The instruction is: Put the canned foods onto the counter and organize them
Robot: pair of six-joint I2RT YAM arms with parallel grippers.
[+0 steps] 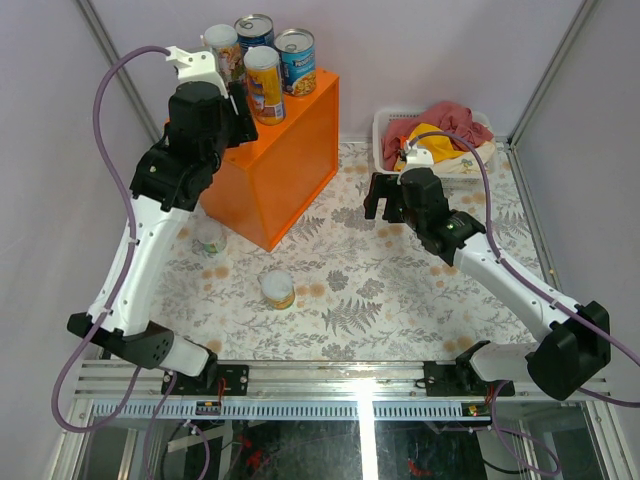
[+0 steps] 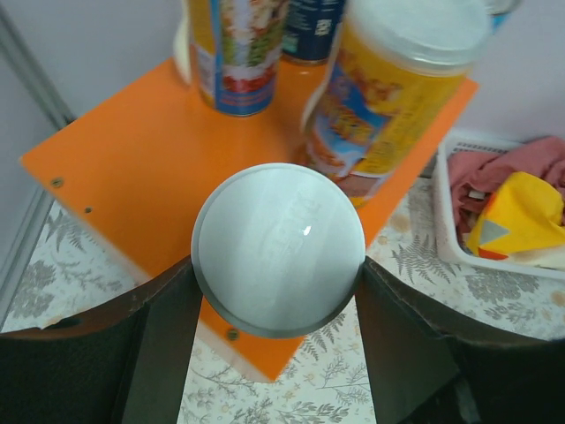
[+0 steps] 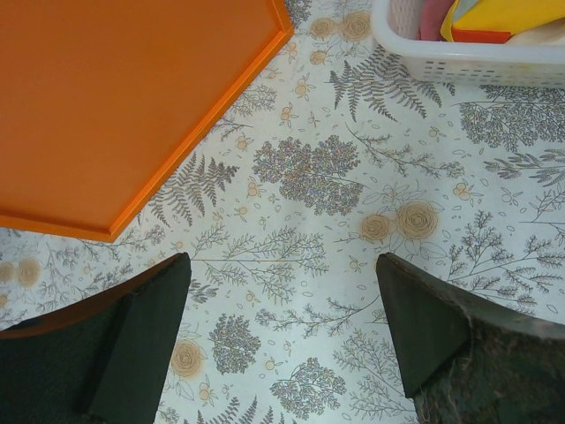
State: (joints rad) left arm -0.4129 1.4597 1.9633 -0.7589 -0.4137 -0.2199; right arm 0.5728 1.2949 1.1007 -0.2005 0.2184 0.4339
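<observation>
On floral tabletop: plain bright-orange cabinet, flat-topped. Right hand: spread, empty, over tabletop. Left hand: clamped on silver-topped can over cabinet top. At cabinet's far end: four tall cans, upright. On tabletop: two short cans.

Bright orange worktop — white tablecloth with grey fern and tan rose print; white basket, red and yellow cloths; silver-topped can.

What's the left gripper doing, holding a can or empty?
Holding. The left gripper has a silver-topped can clamped between its fingers, over the orange counter. Whether the can rests on it: cannot tell.
</observation>
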